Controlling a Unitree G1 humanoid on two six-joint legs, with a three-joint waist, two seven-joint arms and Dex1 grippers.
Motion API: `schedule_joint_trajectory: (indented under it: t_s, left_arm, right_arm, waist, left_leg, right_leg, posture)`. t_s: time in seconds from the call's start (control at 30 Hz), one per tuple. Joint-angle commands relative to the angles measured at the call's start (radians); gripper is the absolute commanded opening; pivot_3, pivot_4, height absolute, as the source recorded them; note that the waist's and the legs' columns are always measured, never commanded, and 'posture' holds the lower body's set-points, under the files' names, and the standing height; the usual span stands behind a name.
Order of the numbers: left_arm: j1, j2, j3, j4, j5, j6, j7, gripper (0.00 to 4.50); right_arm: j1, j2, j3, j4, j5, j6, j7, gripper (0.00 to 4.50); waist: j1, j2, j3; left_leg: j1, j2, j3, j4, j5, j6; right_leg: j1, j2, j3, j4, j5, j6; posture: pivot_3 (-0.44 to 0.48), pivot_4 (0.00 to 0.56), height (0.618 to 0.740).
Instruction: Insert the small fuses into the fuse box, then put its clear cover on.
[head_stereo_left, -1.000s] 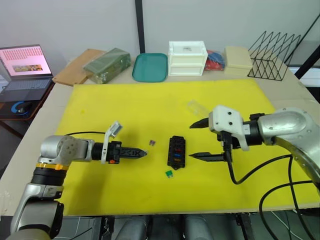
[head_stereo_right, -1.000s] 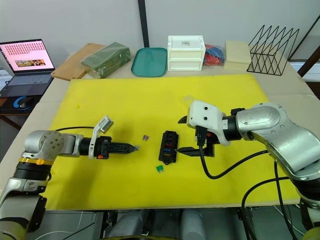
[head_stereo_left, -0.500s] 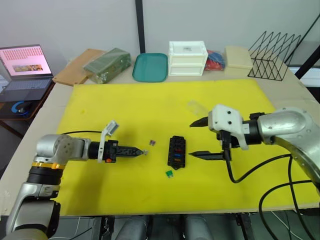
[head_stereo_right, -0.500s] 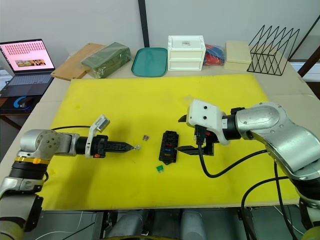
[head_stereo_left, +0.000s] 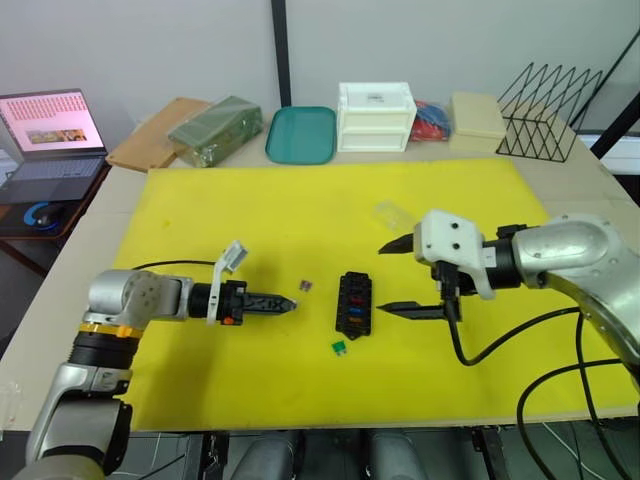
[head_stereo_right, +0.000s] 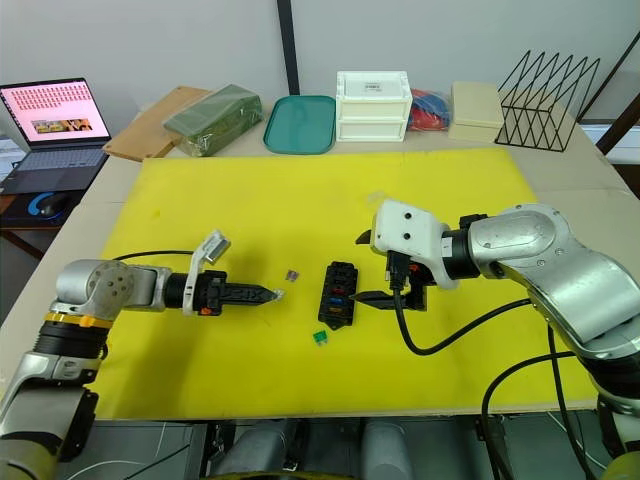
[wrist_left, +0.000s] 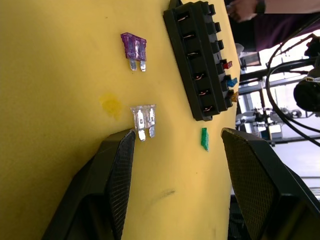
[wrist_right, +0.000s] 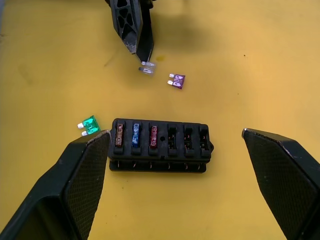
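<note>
The black fuse box (head_stereo_left: 353, 302) lies mid-mat with yellow, blue and red small fuses in one row (wrist_right: 135, 136). Loose on the mat are a purple fuse (wrist_left: 134, 47), a grey fuse (wrist_left: 143, 119) and a green fuse (head_stereo_left: 340, 347). My left gripper (wrist_left: 177, 132) is open, low over the mat left of the box, and the grey fuse sits at one fingertip (wrist_left: 127, 137). My right gripper (head_stereo_left: 385, 279) hangs open just right of the box, its fingers apart on either side (wrist_right: 175, 134). The clear cover (head_stereo_left: 388, 212) rests on the mat behind the right gripper.
Along the table's back edge stand a white drawer unit (head_stereo_left: 375, 116), a teal tray (head_stereo_left: 300, 134), a green package (head_stereo_left: 214, 125), a beige box (head_stereo_left: 477, 117) and a wire rack (head_stereo_left: 545, 97). A laptop (head_stereo_left: 50, 125) is at far left. Black cables (head_stereo_left: 520, 335) trail from my right arm.
My left gripper drew back a little, then came forward again toward the fuse box, its wrist turning slightly. The right gripper and the fuses have stayed put.
</note>
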Motion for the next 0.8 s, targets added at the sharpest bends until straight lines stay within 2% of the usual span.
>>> schedule_joint_trajectory:
  t_s: [0.03,0.37,0.47,0.53,0.8]
  left_arm:
    - [-0.016,-0.029,-0.012,0.035,0.023,-0.008,0.025,2.90]
    - [-0.009,-0.048,-0.037,0.100,0.055,-0.065,-0.012,2.90]
    - [0.002,-0.041,-0.050,0.110,0.068,-0.086,-0.025,2.28]
    - [0.008,-0.036,-0.059,0.114,0.079,-0.098,-0.034,1.62]
    - [0.014,-0.032,-0.072,0.141,0.112,-0.143,-0.056,1.62]
  right_arm:
    - [-0.017,0.003,-0.019,-0.022,-0.008,-0.012,-0.008,4.50]
    - [-0.016,0.011,-0.016,-0.022,-0.012,-0.015,-0.008,4.50]
    - [-0.014,0.009,-0.014,-0.022,-0.018,-0.018,-0.007,4.50]
    - [-0.015,0.008,-0.014,-0.021,-0.020,-0.019,-0.006,4.50]
    - [-0.019,0.008,-0.008,-0.015,-0.032,-0.025,0.000,4.50]
  waist:
    - [0.003,0.000,0.000]
    - [0.020,0.000,-0.001]
    - [0.020,0.000,-0.001]
    - [0.019,0.000,-0.001]
    - [0.019,0.001,-0.001]
  left_leg:
    - [0.000,0.000,0.000,0.000,0.000,0.000]
    - [0.000,0.000,0.000,0.001,0.000,0.000]
    - [0.000,0.000,0.000,0.001,0.000,0.000]
    - [0.000,0.000,0.000,0.001,0.000,0.000]
    - [0.001,0.000,0.000,0.001,0.000,0.000]
  right_leg:
    - [0.000,0.000,0.000,0.000,0.000,0.000]
    - [0.001,0.000,0.000,0.000,0.000,0.000]
    - [0.001,0.000,0.000,0.001,0.000,0.000]
    - [0.001,0.000,0.000,0.001,0.000,0.000]
    - [0.001,0.000,0.000,0.001,0.000,0.000]
  posture:
    - [0.000,0.150,0.740]
    - [0.000,0.150,0.740]
    - [0.000,0.150,0.740]
    - [0.000,0.150,0.740]
    - [0.000,0.150,0.740]
